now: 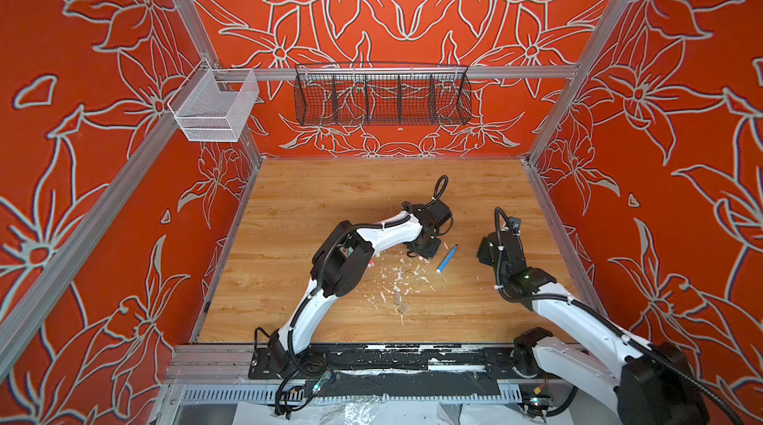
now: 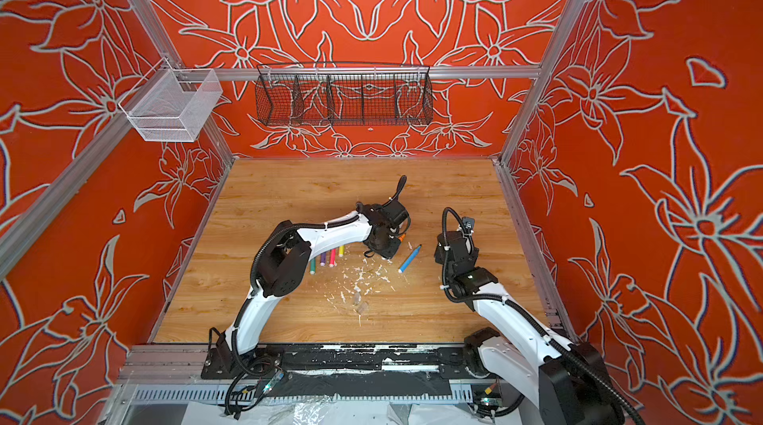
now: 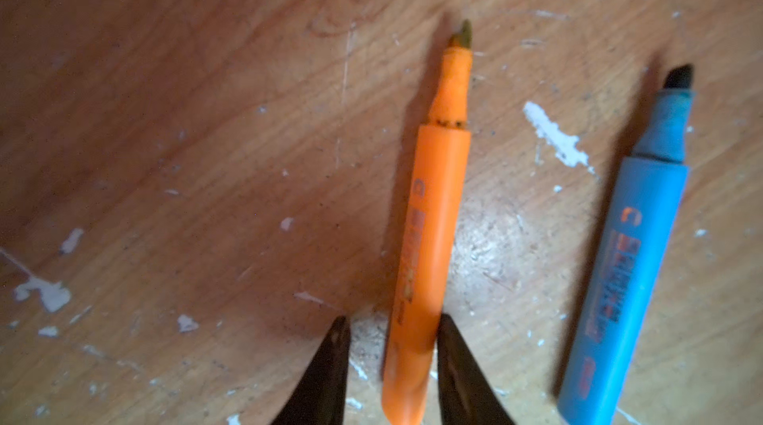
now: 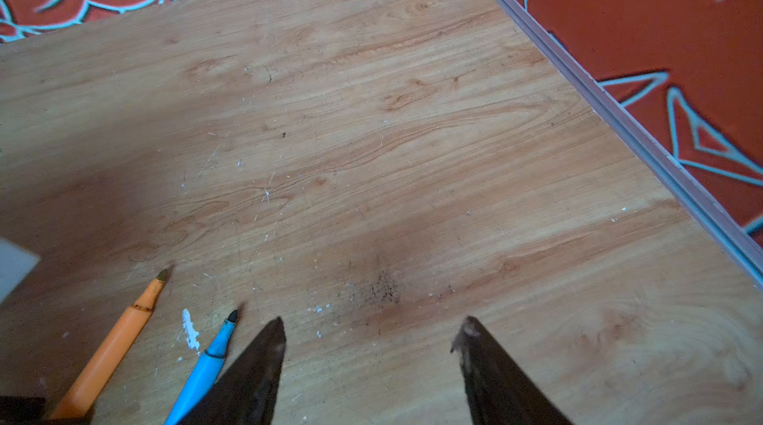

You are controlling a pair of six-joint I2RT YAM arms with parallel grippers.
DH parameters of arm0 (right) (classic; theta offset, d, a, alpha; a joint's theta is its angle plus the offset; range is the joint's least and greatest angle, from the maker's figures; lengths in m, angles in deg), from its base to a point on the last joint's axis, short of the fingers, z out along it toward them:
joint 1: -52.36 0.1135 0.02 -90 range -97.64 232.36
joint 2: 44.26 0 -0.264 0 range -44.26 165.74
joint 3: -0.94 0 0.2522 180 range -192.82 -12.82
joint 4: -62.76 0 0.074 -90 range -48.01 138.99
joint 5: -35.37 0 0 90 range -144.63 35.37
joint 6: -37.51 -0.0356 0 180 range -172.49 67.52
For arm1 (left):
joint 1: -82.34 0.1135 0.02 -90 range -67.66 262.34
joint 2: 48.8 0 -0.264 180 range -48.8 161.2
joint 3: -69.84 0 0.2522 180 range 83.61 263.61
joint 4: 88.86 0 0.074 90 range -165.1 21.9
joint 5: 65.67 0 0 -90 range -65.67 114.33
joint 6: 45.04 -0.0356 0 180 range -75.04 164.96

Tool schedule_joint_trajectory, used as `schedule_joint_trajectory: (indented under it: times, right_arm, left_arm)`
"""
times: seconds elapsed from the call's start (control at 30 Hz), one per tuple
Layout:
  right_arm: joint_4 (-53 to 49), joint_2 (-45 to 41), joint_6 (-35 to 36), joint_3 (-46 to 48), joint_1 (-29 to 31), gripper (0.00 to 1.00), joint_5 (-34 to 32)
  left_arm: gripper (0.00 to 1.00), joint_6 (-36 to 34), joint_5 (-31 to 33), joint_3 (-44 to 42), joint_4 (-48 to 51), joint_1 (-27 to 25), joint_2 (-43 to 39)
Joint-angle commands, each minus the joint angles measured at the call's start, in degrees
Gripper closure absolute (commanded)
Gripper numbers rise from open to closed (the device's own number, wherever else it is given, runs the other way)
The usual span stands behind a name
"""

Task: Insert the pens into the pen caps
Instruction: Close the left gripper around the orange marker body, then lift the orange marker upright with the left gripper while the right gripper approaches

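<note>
- Mid-table, what's the left gripper (image 3: 394, 319) doing?
- It straddles the slim orange marker pen (image 3: 437, 237) near its back end. One black finger (image 3: 458, 365) touches the barrel and the other stands off it with a visible gap, so no pinch. The pen lies flat on the wood-grain table (image 3: 165, 113), tip uncapped.
- Right gripper (image 4: 373, 319)?
- Spread wide and empty, over bare table. The uncapped slim blue marker pen (image 4: 202, 373) lies just beside it, near the orange one but apart.
- Rest?
- Row of four slim marker pens (image 2: 332, 257), green, purple, pink and yellow, by the left arm (image 2: 285, 262). Two small clear plastic caps (image 2: 357, 298) sit among white flecks (image 2: 363, 274), apart from every pen.
</note>
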Motion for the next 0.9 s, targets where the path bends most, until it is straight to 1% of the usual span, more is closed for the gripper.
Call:
schedule_joint_trajectory:
  times: [0.0, 0.1, 0.27, 0.47, 0.57, 0.67, 0.87]
  right_arm:
    - [-0.1, 0.1, -0.1, -1.5, -0.3, 0.31, -0.4]
    - [-0.1, -0.3, 0.0, -1.3, -0.3, 0.31, -0.2]
    - [-0.4, -1.2, -0.1, -0.9, -0.3, 0.31, 0.2]
    - [-0.2, -3.5, -0.1, 0.4, -0.3, 0.31, 0.5]
    - [0.3, -3.5, -0.1, 0.6, -0.3, 0.31, 0.5]
    - [0.2, -1.6, 0.0, -0.5, -0.3, 0.31, 0.5]
    - [-0.6, 1.4, -0.3, -2.5, -0.3, 0.31, 0.1]
  left_arm:
    - [0.73, -0.4, 0.9, 0.9, 4.8, -0.3, 2.6]
    - [0.80, -0.3, 1.4, 1.6, 5.7, -0.3, 3.2]
    - [0.87, -0.4, 2.1, 1.6, 5.9, -0.3, 3.1]
    - [0.98, -0.7, 0.2, 1.7, 6.1, -0.3, 3.2]
    - [1.00, -1.2, -0.6, 0.9, 5.4, -0.2, 2.6]
    - [1.00, -1.4, -0.8, -0.4, 4.1, -0.1, 1.2]
    - [1.00, -1.9, -2.2, -8.1, -3.6, 0.7, -6.0]
